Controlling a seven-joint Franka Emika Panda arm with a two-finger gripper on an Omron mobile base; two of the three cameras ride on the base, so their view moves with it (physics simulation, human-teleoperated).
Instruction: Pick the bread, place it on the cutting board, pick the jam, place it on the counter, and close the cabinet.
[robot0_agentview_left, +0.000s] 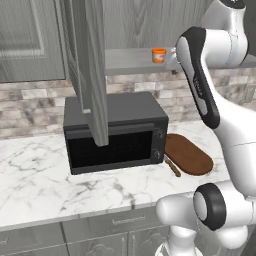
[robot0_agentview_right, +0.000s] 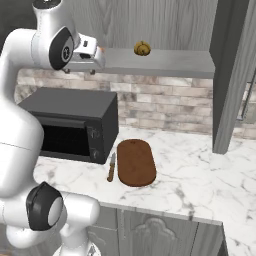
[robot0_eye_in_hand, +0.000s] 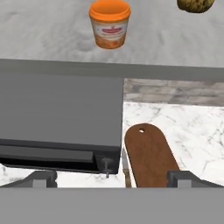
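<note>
Bread (robot0_agentview_right: 142, 48) sat on the cabinet shelf (robot0_agentview_right: 165, 62), with the jam (robot0_eye_in_hand: 110, 23) beside it and apart, so both had to be reached from in front at shelf height. We held our tool (robot0_eye_in_hand: 112, 177) empty, jaws spread, short of the shelf edge. Below, the cutting board (robot0_agentview_right: 135, 162) lay bare on the bench (robot0_agentview_right: 200, 175) beside the microwave (robot0_agentview_right: 75, 122). The jam's label was too small to read.
</note>
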